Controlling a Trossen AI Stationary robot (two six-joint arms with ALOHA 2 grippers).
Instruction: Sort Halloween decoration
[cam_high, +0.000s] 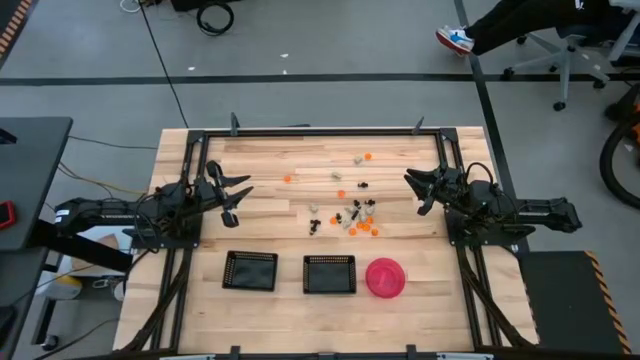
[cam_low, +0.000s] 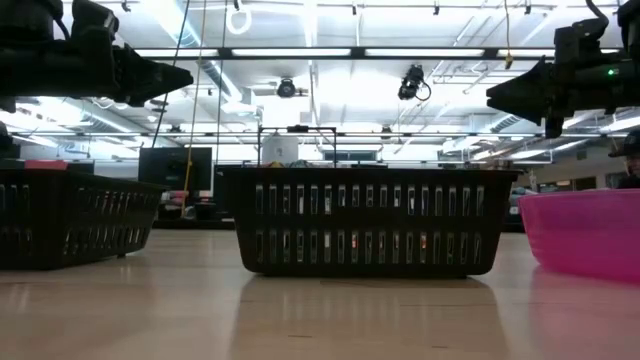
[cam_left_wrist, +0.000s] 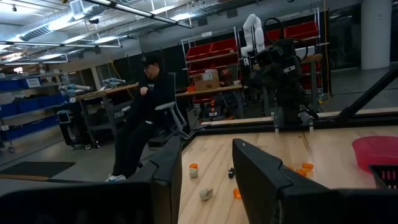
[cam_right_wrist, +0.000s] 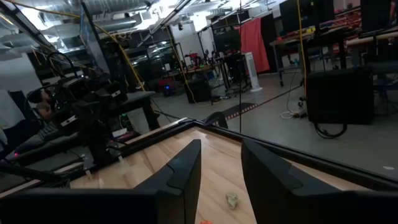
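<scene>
The Halloween decoration (cam_high: 355, 215) is a scatter of tiny orange, black and pale trinkets lying on the wooden table's middle, with a few strays farther back (cam_high: 362, 158) and one orange piece (cam_high: 288, 179) to the left. My left gripper (cam_high: 240, 198) hovers open at the table's left side and points toward the scatter. Several trinkets (cam_left_wrist: 206, 194) show beyond its fingers (cam_left_wrist: 168, 177). My right gripper (cam_high: 414, 193) hovers open at the right side, facing the left one. A pale trinket (cam_right_wrist: 232, 200) lies beyond its fingers (cam_right_wrist: 186, 168). Neither gripper holds anything.
Two black mesh trays (cam_high: 250, 270) (cam_high: 330, 274) and a round pink bowl (cam_high: 386, 278) stand in a row along the near side of the table. A black frame (cam_high: 320, 131) borders the table. A person sits on a chair (cam_left_wrist: 149, 112) in the room beyond.
</scene>
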